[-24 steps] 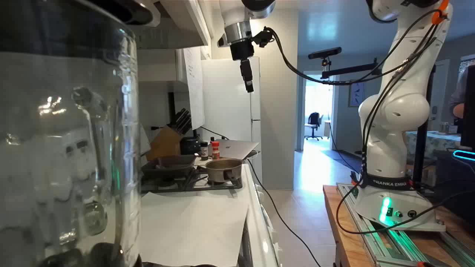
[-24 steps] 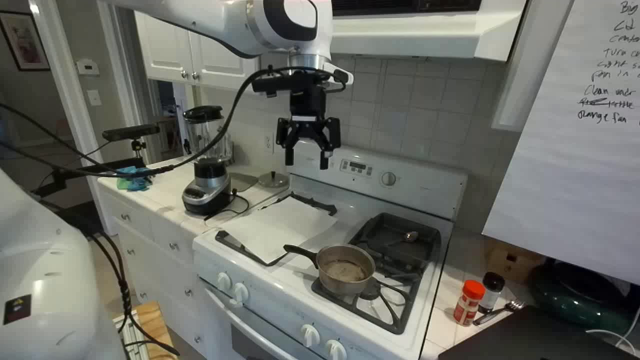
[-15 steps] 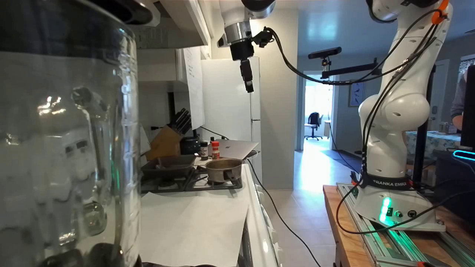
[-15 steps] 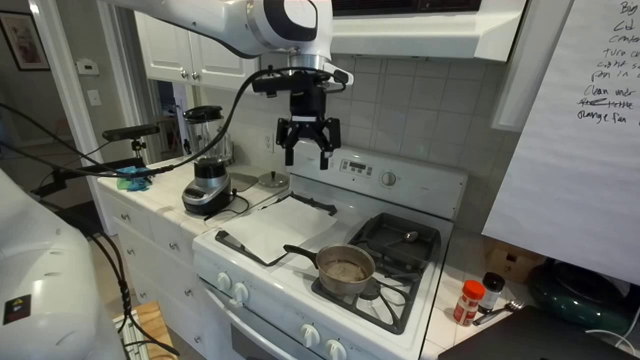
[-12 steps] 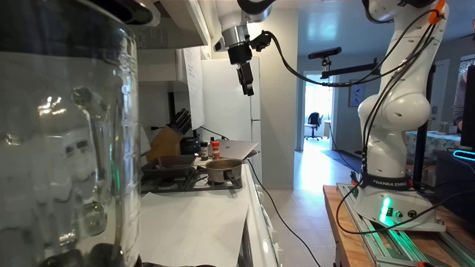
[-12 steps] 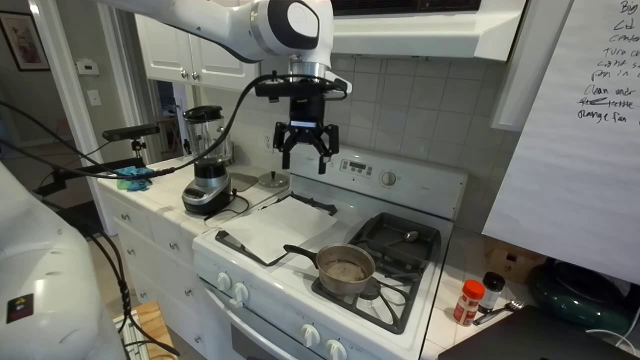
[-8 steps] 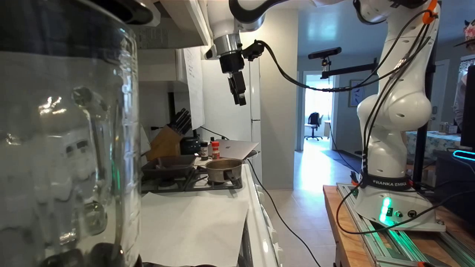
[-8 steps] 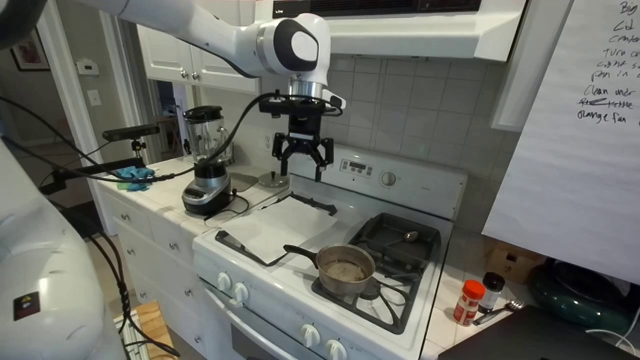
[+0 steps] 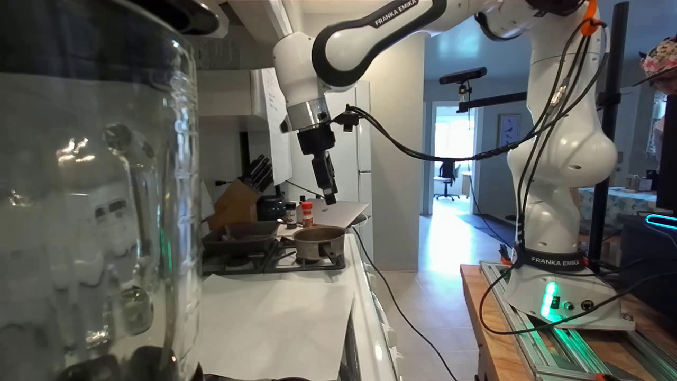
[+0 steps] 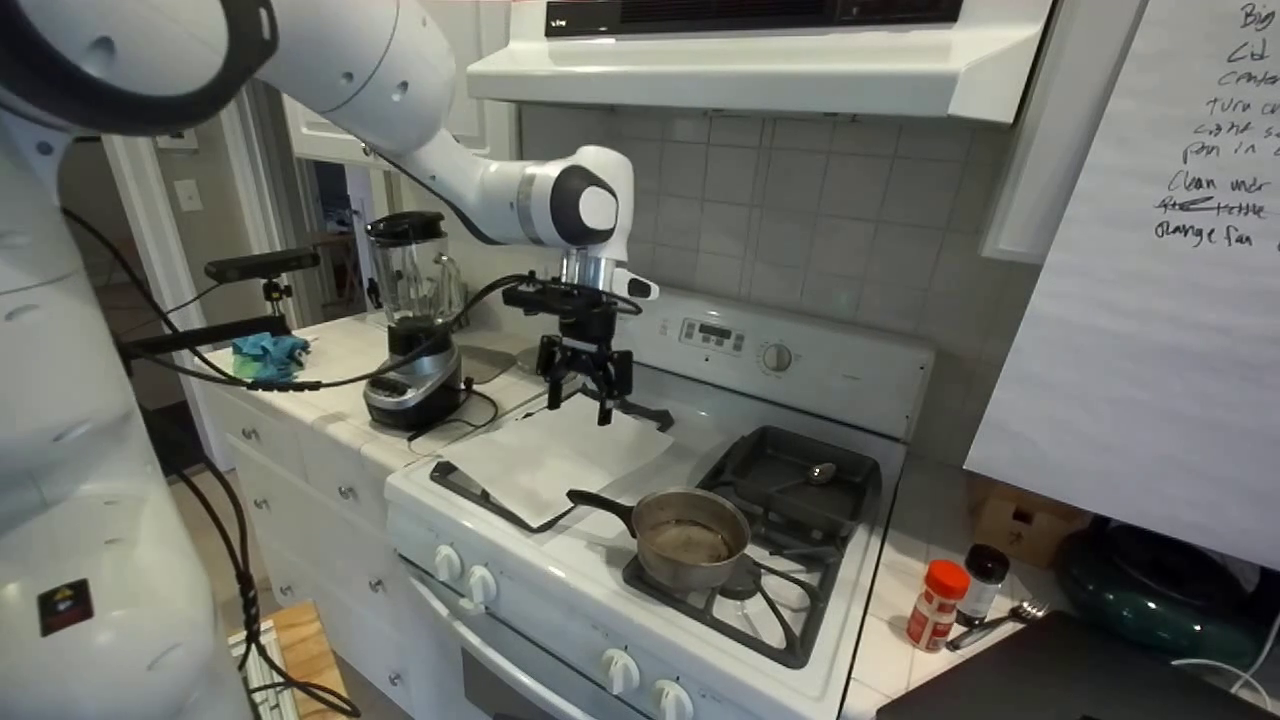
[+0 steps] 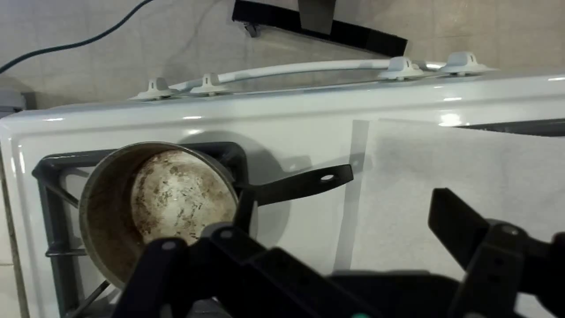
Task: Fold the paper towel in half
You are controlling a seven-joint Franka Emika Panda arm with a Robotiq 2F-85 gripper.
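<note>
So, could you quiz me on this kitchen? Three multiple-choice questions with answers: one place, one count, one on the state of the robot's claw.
1. Where does the paper towel lie?
A. Inside the saucepan
B. Under the blender
C. Over a burner grate

2. How many front knobs show on the gas stove?
A. Two
B. Four
C. Six

3. How is the gripper?
A. Open, holding nothing
B. Shut on paper
C. Shut, holding nothing

1 C: grate bars show past the paper's edges in an exterior view.
2 B: the wrist view shows two pairs.
3 A: its fingers stand apart with nothing held between them.
</note>
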